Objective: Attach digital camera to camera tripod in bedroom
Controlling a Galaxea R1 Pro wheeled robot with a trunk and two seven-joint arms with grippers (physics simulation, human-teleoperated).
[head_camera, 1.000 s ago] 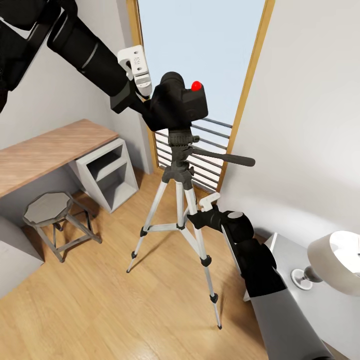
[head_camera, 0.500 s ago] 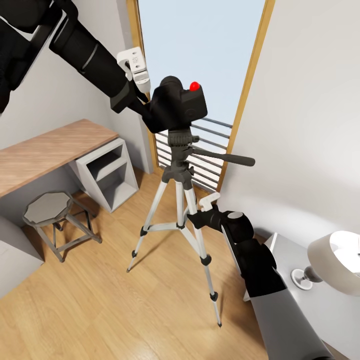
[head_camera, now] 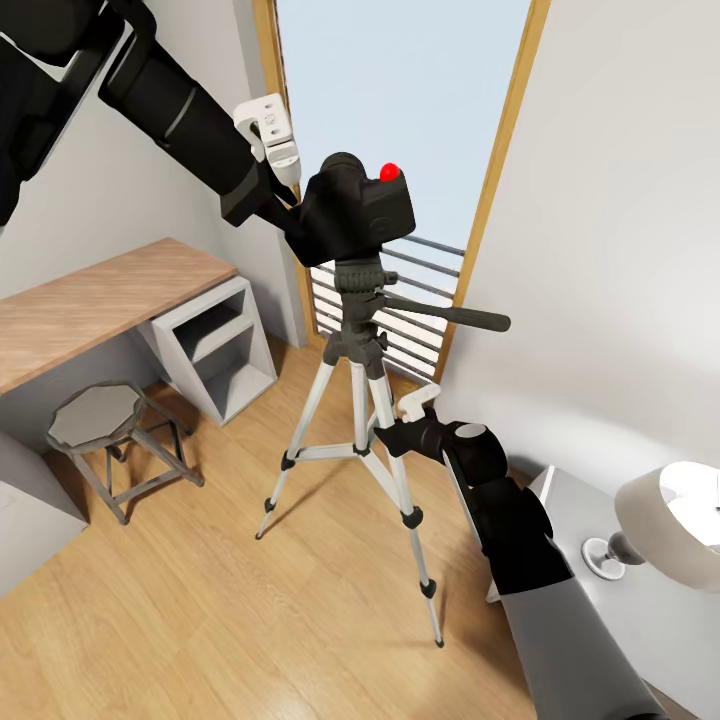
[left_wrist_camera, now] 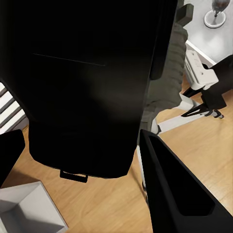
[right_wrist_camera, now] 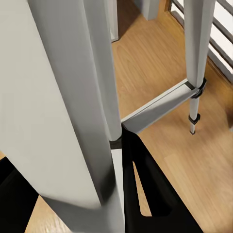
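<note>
The digital camera [head_camera: 355,212], a small rigid black box with a red button on top, sits right on the black head of the camera tripod [head_camera: 360,400], which stands on the wood floor in front of the window [head_camera: 400,120] at the far side of the bedroom. The left tool [head_camera: 300,215] grasps the camera from its left side; in the left wrist view the camera body [left_wrist_camera: 87,82] lies between the two dark fingers [left_wrist_camera: 170,189]. The right tool [head_camera: 390,435] is clenched on a silver tripod leg [right_wrist_camera: 73,107], steadying the stand. The camera looks light and stiff but smooth-sided, so a hold across its flat faces seems safest, clear of lens and button. The tripod looks light and top-heavy on thin legs, likely to tip if pushed sideways; holding a leg high up, near the centre brace [right_wrist_camera: 155,104], should keep it still.
</note>
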